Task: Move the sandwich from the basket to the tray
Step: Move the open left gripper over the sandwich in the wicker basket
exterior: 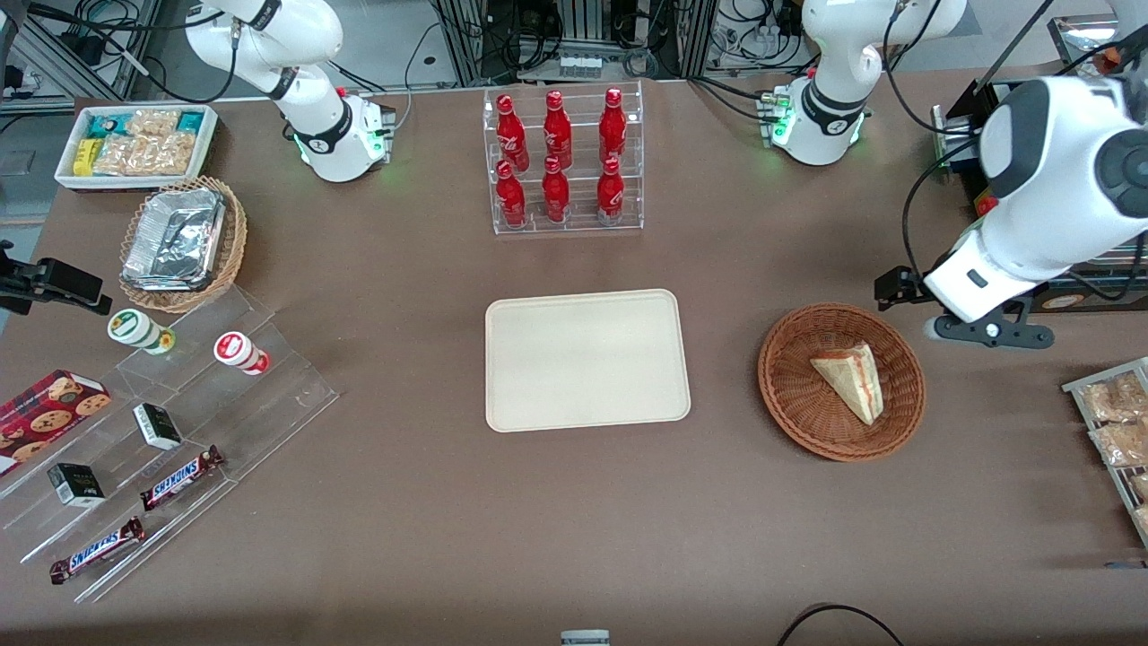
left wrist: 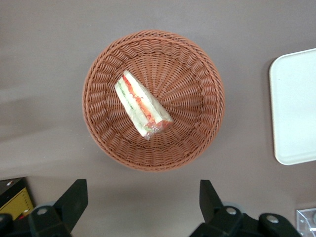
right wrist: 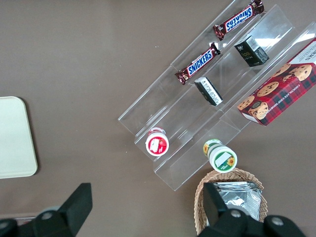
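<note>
The hand [left wrist: 140, 197] hung wide open and empty, high above the basket [left wrist: 200, 69]. The sandwich [left wrist: 142, 105] lay inside, below it. It should drop straight down and pinch the bread sides gently.

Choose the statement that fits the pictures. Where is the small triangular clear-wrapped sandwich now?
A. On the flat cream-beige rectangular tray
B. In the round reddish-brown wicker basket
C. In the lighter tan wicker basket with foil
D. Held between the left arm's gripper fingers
B: the sandwich lies inside the basket, the tray beside it holds nothing, and the left arm's gripper hovers above the basket, open and holding nothing.
</note>
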Robot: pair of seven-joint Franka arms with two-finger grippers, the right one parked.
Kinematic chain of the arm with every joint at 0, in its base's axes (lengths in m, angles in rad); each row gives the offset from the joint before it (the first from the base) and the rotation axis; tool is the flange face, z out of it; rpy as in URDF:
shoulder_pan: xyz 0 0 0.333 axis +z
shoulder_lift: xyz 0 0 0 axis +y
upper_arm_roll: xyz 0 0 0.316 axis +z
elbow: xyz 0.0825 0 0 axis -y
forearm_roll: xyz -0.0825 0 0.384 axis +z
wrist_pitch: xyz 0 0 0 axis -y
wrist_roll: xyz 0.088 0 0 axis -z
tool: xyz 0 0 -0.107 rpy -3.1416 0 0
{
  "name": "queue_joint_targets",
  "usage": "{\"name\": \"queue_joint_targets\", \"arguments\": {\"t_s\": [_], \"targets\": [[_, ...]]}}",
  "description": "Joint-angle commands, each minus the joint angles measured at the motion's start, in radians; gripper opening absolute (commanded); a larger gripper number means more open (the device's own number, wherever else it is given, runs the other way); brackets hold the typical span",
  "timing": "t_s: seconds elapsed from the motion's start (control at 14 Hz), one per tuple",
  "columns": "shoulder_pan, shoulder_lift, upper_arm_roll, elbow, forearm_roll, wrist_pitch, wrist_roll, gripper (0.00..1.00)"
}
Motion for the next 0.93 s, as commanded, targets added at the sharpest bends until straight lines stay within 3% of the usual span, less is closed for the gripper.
{"name": "queue_joint_targets", "arguments": {"t_s": [0.0, 0.29, 0.57, 0.86], "targets": [[0.002, -0.024, 0.0, -0.105, 0.001, 0.116, 0.01, 1.0], [0.008, -0.026, 0.001, -0.246, 0.003, 0.305, 0.004, 1.0], [0.011, -0.001, 0.004, -0.294, 0.001, 0.405, -0.023, 1.0], [0.011, 0.024, 0.006, -0.296, 0.001, 0.436, -0.251, 1.0]]}}
